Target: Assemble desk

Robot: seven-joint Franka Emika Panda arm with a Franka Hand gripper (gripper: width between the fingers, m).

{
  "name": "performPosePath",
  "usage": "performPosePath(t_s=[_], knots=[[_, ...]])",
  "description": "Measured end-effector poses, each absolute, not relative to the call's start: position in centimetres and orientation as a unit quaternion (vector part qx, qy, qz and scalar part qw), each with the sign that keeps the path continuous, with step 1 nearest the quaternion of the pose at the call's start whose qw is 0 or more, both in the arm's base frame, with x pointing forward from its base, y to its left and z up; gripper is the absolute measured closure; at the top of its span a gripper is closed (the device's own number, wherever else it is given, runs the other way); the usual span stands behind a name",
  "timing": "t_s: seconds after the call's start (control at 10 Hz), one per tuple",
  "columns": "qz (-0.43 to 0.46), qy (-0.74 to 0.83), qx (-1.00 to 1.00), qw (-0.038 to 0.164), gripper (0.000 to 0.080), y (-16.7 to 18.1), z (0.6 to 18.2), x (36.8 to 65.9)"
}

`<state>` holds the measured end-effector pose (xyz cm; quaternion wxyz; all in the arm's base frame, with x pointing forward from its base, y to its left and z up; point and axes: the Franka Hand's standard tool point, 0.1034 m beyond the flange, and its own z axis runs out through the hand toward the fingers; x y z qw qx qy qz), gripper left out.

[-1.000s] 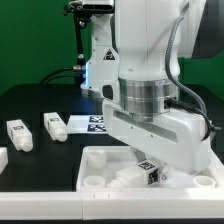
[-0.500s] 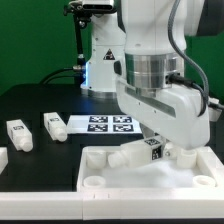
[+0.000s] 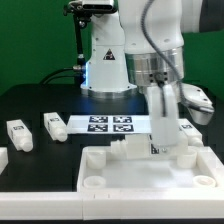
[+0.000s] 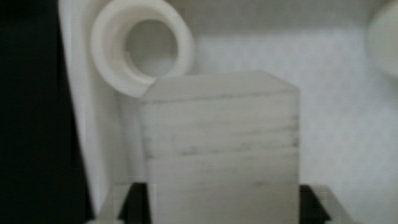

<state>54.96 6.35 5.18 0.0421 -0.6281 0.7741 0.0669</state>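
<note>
The desk panel [image 3: 130,178] lies flat at the table's front, a wide white rimmed board with round corner sockets [image 3: 92,158]. My gripper [image 3: 158,140] hangs over its back part, shut on a blocky white leg [image 3: 130,150] that is held just above the panel. In the wrist view the leg [image 4: 214,130] fills the gap of the gripper [image 4: 217,208], with dark fingers [image 4: 125,205] at each side. One round socket [image 4: 143,45] lies just beyond the leg's end, on the panel [image 4: 320,60]. The leg's tag is partly hidden.
Two loose tagged legs [image 3: 18,135] [image 3: 54,125] lie on the black table at the exterior view's left, a third [image 3: 3,157] at the edge. The marker board [image 3: 110,124] lies behind the panel. The robot's base [image 3: 105,60] stands at the back.
The wrist has turned and shifted toward the exterior view's right, swinging the held leg. The gripper has closed on the leg.
</note>
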Motion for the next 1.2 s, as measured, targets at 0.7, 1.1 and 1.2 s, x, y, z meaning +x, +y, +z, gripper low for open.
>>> performPosePath(t_s=[0.7,1.1,1.2], knots=[[0.103,0.895,-0.433,0.028,0.0514,7.9,5.2,51.0],[0.132,0.92,-0.369,0.003,0.0514,7.3,3.9,46.9],[0.138,0.924,-0.357,-0.005,0.0514,7.4,3.3,45.6]])
